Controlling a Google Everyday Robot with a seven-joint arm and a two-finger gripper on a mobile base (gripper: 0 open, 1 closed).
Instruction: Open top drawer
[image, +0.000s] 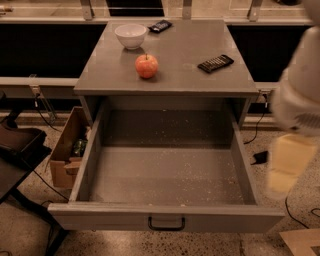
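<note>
At the right edge of your view, the blurred pale-yellow gripper (284, 167) hangs just outside the right wall of the wide grey top drawer (110, 216). You cannot tell its opening, but it holds nothing. The drawer stands pulled far out, below the grey cabinet top (190, 45) bearing a red apple (146, 66) and a white bowl (131, 36).

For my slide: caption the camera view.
Top drawer stands open; gripper hangs beside its right wall; apple and bowl on the cabinet top.

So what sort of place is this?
Likely an office or lab: grey cabinet with its top drawer open, a cardboard box and cables on speckled floor. The tool hangs right of the drawer.
</note>
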